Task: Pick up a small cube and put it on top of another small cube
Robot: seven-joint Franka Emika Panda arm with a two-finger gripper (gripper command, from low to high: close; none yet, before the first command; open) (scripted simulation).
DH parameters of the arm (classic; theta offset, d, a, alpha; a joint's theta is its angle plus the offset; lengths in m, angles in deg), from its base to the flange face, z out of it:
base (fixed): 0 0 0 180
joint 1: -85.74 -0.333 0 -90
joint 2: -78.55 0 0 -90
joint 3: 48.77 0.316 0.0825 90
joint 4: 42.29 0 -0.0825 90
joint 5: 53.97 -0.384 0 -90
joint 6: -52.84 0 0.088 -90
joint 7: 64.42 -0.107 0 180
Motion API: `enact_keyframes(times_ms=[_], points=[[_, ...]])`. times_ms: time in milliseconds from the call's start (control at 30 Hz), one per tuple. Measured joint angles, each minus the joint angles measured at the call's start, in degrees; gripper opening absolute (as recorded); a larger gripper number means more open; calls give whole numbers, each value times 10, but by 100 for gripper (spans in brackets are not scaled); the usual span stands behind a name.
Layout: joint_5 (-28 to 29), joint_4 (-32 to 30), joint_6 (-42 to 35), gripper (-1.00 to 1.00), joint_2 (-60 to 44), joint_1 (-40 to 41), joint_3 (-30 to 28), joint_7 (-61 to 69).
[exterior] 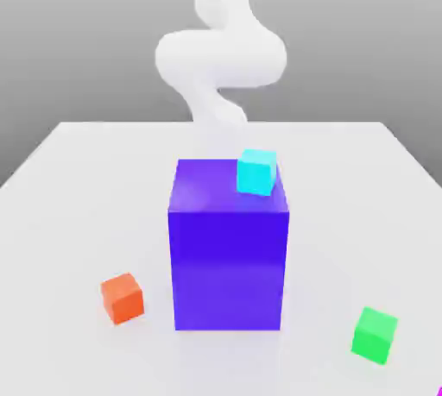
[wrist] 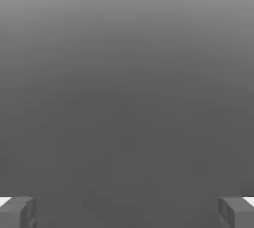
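Small cyan cube (exterior: 257, 172) just above center of exterior view, at right part of top of big blue-violet block (exterior: 229, 252), paler on top face, slightly turned. Orange-red cube (exterior: 123, 298) lower left, green cube (exterior: 375, 336) lower right, both tilted in outline, on white table (exterior: 65, 213). Magenta sliver (exterior: 440, 392) cut off at bottom right corner, shape unclear. White arm (exterior: 221, 53) upper center, cut off at top, lower end blending into table. Gripper (wrist: 127, 213) wide open, nothing between fingers. Room backdrop plain gray gradient.
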Motion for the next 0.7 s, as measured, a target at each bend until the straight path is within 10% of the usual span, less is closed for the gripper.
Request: enact_keyframes(times_ms=[700], points=[[58,96,75,0,-440,-84,100,-9]])
